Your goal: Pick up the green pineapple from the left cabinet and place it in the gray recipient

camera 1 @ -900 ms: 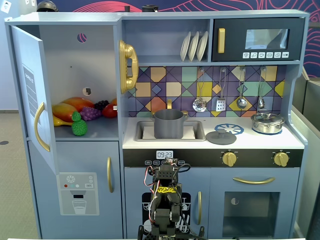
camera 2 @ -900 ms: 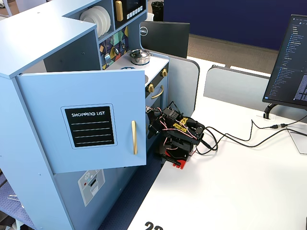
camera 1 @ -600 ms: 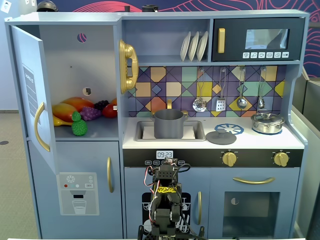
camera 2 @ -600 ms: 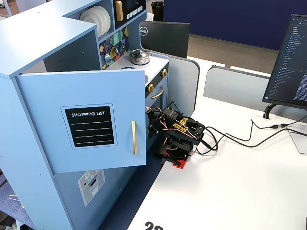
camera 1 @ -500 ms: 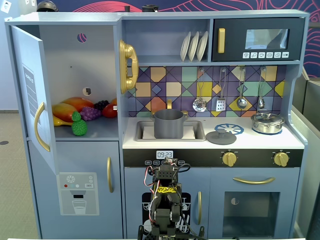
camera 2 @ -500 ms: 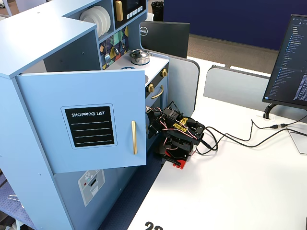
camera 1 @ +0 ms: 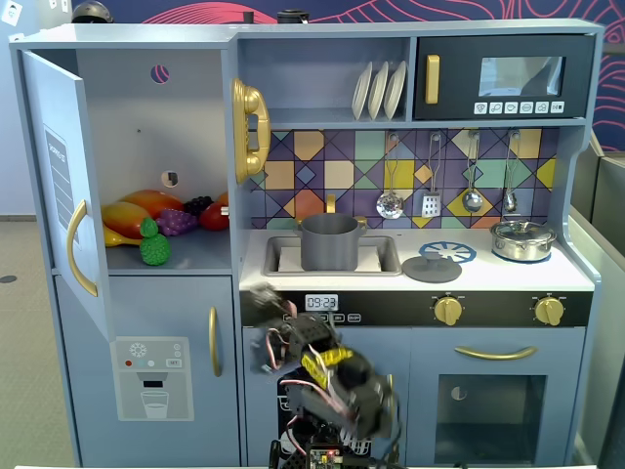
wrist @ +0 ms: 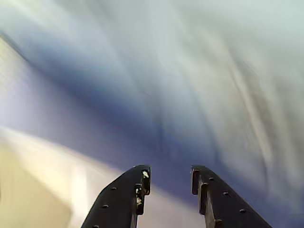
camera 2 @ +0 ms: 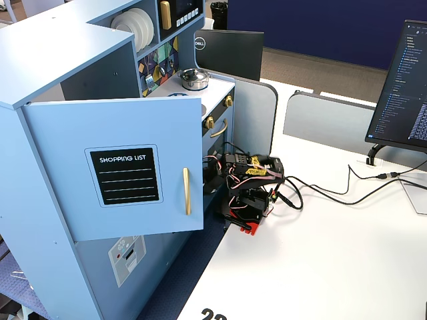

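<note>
The hand (wrist: 168, 178) is partly open and holds nothing, low in front of the toy kitchen. Farther back, the green pineapple (camera 1: 152, 243) sits on the shelf of the open left cabinet (camera 1: 146, 137), left of the gray pot (camera 1: 329, 241) in the sink.

Bumpy bright plastic on the green pineapple (camera 1: 153, 244); matte gray on the gray recipient (camera 1: 329, 242); smooth painted blue-gray on the left cabinet (camera 1: 146, 107); shiny metal on the lidded pot (camera 1: 523, 239).
</note>
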Motion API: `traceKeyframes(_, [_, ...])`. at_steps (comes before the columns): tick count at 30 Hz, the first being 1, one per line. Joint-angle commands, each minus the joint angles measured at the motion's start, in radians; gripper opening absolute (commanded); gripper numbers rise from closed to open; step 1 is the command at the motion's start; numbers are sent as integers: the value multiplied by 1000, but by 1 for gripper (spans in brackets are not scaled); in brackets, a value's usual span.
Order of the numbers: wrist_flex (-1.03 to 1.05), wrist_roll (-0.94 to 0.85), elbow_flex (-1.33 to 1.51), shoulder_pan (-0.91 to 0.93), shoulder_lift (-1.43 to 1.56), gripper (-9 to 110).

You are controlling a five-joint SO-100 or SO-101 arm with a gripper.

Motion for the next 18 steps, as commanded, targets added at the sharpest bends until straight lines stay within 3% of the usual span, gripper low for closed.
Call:
traceKeyframes(1, [-634,-48,-353,-130,-238,3])
traceKeyframes(4, [-661,-89,-514,-123,-393,5])
traceKeyframes(10, [-730,29,-715,-97,-609,23])
traceKeyframes(18, [-808,28,-769,-146,-736,33])
